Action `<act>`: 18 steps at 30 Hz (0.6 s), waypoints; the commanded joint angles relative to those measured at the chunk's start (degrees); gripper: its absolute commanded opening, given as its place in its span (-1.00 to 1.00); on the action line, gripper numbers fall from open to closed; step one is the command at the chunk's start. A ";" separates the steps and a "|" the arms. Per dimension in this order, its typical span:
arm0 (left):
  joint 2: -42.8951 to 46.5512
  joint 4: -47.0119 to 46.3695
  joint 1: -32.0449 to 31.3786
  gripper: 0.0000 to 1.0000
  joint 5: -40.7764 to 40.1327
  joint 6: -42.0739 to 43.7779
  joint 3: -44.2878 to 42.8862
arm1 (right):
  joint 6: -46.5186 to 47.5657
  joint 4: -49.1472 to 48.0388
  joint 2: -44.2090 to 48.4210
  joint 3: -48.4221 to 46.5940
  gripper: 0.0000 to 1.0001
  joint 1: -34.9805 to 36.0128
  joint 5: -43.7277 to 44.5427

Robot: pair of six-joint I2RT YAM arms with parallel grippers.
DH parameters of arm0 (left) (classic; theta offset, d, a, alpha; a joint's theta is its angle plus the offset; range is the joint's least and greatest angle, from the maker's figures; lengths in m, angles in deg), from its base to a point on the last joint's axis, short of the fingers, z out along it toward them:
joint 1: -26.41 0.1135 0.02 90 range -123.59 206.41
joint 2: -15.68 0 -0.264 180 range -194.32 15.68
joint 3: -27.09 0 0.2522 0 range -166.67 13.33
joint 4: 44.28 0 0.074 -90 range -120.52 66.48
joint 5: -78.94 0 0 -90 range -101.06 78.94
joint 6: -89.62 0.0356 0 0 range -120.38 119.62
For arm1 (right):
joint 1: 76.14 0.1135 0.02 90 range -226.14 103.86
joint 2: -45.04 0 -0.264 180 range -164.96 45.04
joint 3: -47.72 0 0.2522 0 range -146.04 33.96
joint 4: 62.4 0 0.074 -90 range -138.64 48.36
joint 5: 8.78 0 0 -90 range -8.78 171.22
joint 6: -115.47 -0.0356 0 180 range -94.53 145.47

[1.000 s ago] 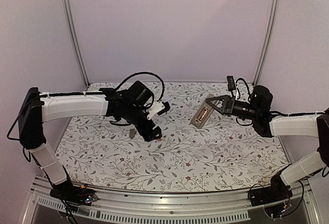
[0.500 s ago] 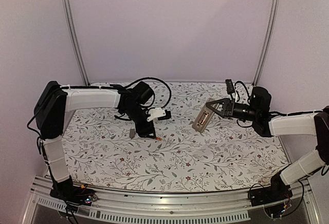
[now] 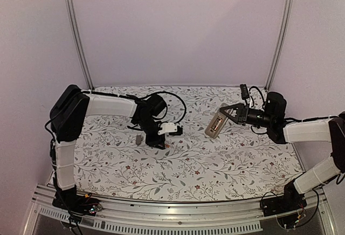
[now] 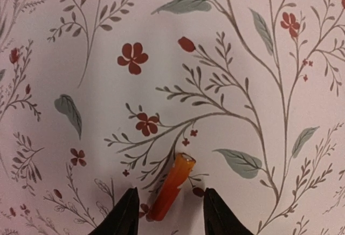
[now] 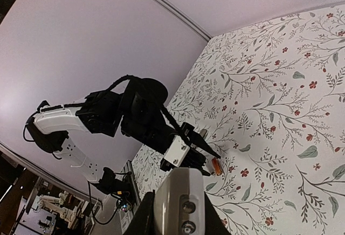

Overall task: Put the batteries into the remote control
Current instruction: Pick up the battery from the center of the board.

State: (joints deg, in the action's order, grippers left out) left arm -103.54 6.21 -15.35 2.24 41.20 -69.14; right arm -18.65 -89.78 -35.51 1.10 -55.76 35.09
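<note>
One orange-red battery [image 4: 175,178] lies on the flowered table cover, slanted. My left gripper [image 4: 170,191] points down over it, one finger on each side of its lower half, with a small gap on both sides. It is open and holds nothing. In the top view that gripper [image 3: 161,144] is left of centre with the battery [image 3: 167,145] at its tip. My right gripper [image 3: 230,113] is shut on the remote control [image 3: 215,125], held above the table with its grey-tan back [image 5: 180,192] towards the wrist camera.
A small flat grey plastic piece [image 3: 139,138] lies just left of the left gripper. The flowered cover [image 3: 226,165] spreads over the whole table, with walls behind and at both sides. The left arm's black cable [image 3: 178,103] loops over its wrist.
The left arm has come down and its jaws have narrowed round the battery. The right gripper has shifted a little to the right with the remote.
</note>
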 commanded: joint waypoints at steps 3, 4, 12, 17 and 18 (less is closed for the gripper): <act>-1.18 -0.91 0.98 -0.39 0.60 2.37 -0.05 | -0.68 -1.46 -0.97 1.05 -1.00 -1.27 -0.81; -0.98 -0.77 0.98 -0.45 0.91 2.48 0.15 | -0.79 -1.48 -1.00 1.05 -1.00 -1.40 -0.73; 1.44 -1.38 -1.45 -0.79 0.21 2.36 3.95 | -1.76 -2.35 -1.52 1.48 -1.00 -2.27 -0.87; 2.18 -0.45 -2.70 -0.95 1.88 -2.34 2.75 | -2.07 -2.62 -1.65 1.66 -1.00 -2.43 -0.82; 2.37 -0.08 -2.76 -1.00 2.77 -4.75 1.85 | -2.14 -2.62 -1.70 1.58 -1.00 -2.41 -0.81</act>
State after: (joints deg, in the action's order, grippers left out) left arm -102.84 3.96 -16.77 2.33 41.81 -66.65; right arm -20.20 -90.52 -36.59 1.80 -57.79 34.85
